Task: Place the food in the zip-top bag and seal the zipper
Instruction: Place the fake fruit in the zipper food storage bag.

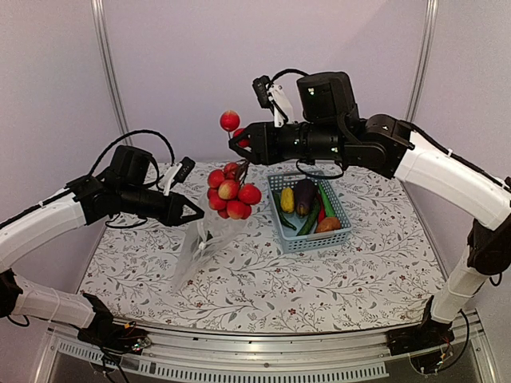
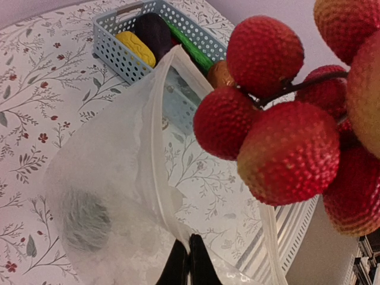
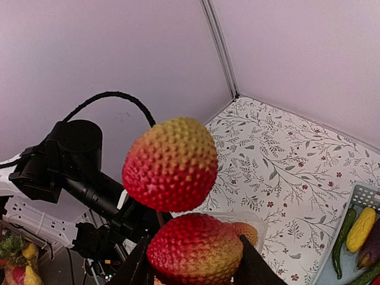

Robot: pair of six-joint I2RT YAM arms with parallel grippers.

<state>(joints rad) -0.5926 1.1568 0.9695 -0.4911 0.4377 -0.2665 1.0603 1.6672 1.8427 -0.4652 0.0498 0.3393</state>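
Right tool (image 1: pixel 238 150) pinching a bunch of red fruit (image 1: pixel 230 191), one finger on either side of a fruit in the right wrist view. Bunch held in the air above the table (image 1: pixel 359 271), with one fruit standing above the tool and the rest clustered below it. Lowest fruit close to the open mouth of the bag (image 1: pixel 204 243), still outside it.

Bag clear and floppy, mouth upward, hanging from the left tool (image 1: pixel 192 214) and sloping down to the table. Zipper strip (image 2: pixel 155 154) seen as a pale band along the mouth edge, not pressed shut. Left tool pressed together on the rim of the bag, fingers meeting at the bottom of the left wrist view. Dark blurred patch low behind the plastic, not identifiable.

Light-blue slotted basket (image 1: pixel 307 243) just to the right of the bag, on the table. Inside it: a yellow piece (image 1: pixel 287 199), a dark purple eggplant (image 1: pixel 305 195), green cucumbers (image 1: pixel 327 203) and a brown potato (image 1: pixel 328 225), lying side by side. Table covered with a leaf-and-flower patterned cloth, plain pale walls behind.
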